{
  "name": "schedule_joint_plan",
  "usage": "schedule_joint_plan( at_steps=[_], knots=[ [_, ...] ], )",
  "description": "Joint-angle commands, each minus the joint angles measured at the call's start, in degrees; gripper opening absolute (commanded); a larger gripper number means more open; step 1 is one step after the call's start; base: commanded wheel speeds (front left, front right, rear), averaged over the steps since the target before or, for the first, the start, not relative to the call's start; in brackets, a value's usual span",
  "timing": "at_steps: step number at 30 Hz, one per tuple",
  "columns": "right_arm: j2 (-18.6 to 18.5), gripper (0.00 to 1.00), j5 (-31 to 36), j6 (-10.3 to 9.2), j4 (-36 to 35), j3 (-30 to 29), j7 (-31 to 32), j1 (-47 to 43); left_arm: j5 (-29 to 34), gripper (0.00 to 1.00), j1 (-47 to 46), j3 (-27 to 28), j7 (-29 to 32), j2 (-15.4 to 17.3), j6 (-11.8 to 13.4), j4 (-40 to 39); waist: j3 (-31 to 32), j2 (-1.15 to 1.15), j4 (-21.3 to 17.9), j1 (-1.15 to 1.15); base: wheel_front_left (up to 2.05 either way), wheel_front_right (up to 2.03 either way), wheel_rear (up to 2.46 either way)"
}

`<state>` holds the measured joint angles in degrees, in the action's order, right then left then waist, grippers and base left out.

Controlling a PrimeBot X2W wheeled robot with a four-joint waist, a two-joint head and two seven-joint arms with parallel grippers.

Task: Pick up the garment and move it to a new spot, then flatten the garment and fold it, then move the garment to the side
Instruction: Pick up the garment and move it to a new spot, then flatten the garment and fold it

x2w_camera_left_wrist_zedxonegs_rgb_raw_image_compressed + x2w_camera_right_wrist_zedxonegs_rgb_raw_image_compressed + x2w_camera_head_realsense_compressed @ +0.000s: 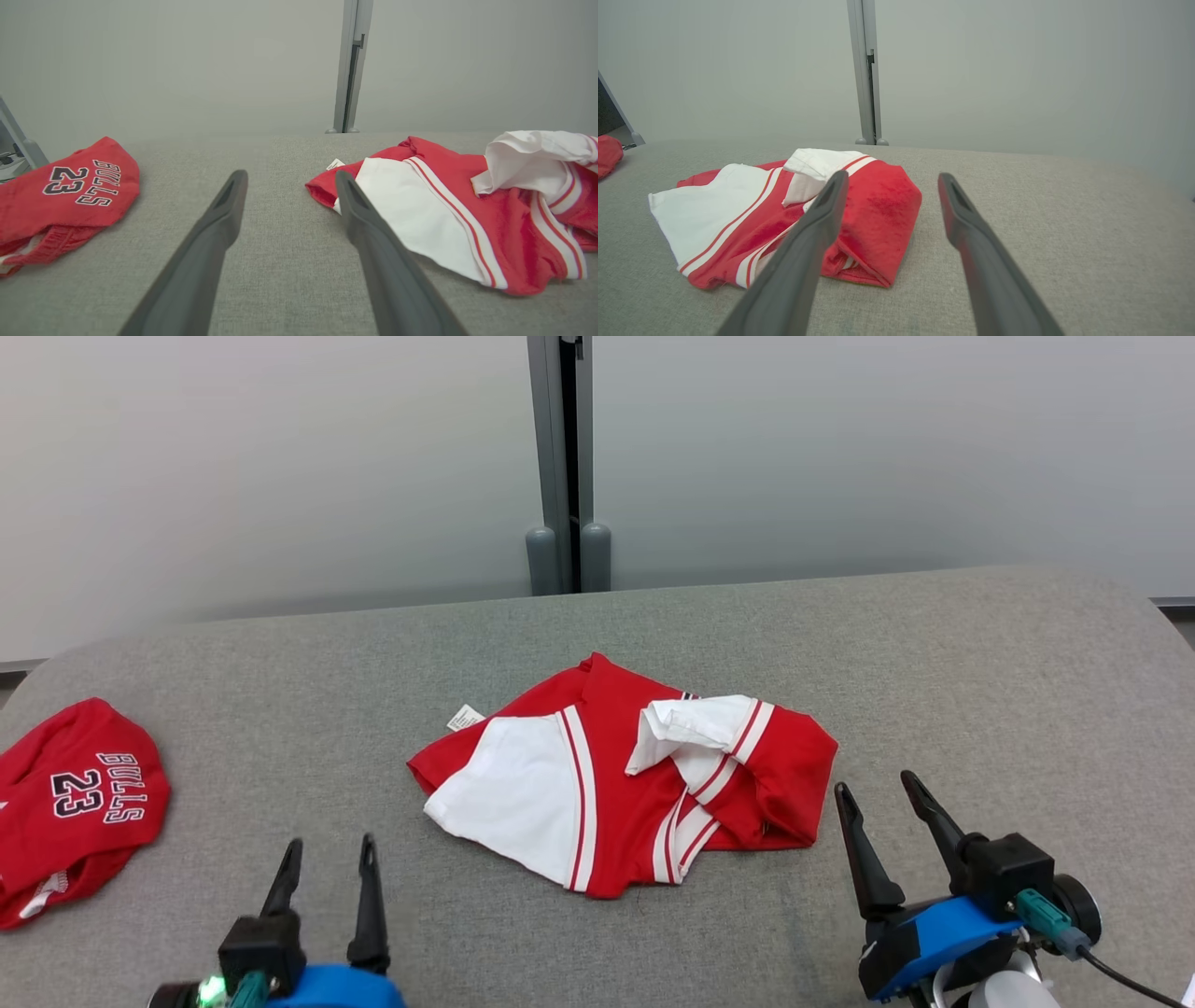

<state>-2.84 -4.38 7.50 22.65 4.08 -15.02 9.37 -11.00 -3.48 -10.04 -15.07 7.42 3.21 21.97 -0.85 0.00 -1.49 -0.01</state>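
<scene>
Both wide, empty: left tool & right tool flank crumpled red/white garment (flatten step, prob.); next pinch its edges.

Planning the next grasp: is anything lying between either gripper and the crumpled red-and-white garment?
Nothing visible. Bare grey fabric tabletop separates left gripper and right gripper from the crumpled red-and-white garment; the red Bulls jersey lies far left, outside both paths.
</scene>
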Motion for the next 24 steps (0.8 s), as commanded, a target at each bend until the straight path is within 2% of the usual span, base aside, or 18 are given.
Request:
schedule_joint_plan(
  at_steps=[1, 7, 15, 20, 24],
  knots=[
    [-0.1, 1.0, 0.3, -0.02, 0.2, -0.1, -0.2, -0.8, 0.2, 1.0, 1.8, 1.3, -0.2, -0.4, 0.4, -0.6, 0.3, 0.0, 0.1, 0.01, 0.0, 0.0, 0.0],
    [-0.1, 1.0, 0.2, -0.02, 0.7, 0.3, -0.2, -1.8, 1.1, 1.0, 6.3, 5.1, -0.2, -2.5, -0.2, -1.9, 0.7, 0.0, 0.1, 0.01, 0.0, 0.0, 0.0],
    [-0.1, 1.0, 0.4, -0.02, 0.6, 0.6, -0.2, -1.5, 3.2, 1.0, 5.4, 6.4, -0.2, -3.7, -1.9, -1.6, -0.1, 0.0, 0.9, 0.01, 0.0, 0.0, 0.0],
    [-0.1, 1.0, -0.3, -0.02, -0.1, 5.2, -0.2, 0.4, 3.9, 1.0, 4.5, 5.9, -0.2, -4.2, -3.2, -1.4, -1.7, 0.0, 3.3, 0.01, 0.0, 0.0, 0.0],
    [-0.1, 1.0, -0.8, -0.01, 2.7, 10.7, -0.2, 2.2, 4.3, 1.0, 3.8, 4.8, -0.2, -4.4, -3.6, -0.7, -3.1, 0.0, 6.4, 0.01, 0.0, 0.0, 0.0]
  ],
)
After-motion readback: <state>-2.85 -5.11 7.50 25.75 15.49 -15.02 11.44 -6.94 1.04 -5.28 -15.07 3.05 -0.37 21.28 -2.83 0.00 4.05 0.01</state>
